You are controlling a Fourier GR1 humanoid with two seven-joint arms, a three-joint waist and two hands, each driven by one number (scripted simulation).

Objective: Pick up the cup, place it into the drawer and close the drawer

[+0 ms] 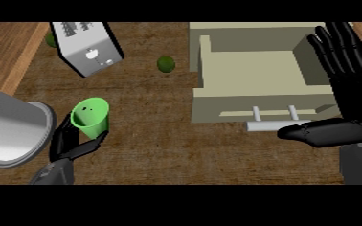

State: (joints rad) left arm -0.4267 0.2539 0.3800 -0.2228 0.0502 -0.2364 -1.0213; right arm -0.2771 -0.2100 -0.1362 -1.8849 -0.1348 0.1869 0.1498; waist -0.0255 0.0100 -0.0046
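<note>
A bright green cup (91, 116) stands on the wooden counter at the lower left. My left hand (73, 146) is at its base, fingers on its left side and thumb under its right, curled round it. The beige drawer (247, 105) is pulled open at the right, its inside bare, a pale bar handle (271, 124) on its front. My right hand (341, 91) is at the right edge, open, fingers straight up along the drawer's right wall and thumb pointing left near the handle.
A silver toaster (88, 48) lies tilted at the upper left. A small dark green fruit (165, 63) sits between it and the drawer. A big metal pot (20, 129) stands at the left edge beside the cup. A lighter wooden strip (16, 52) runs up the left.
</note>
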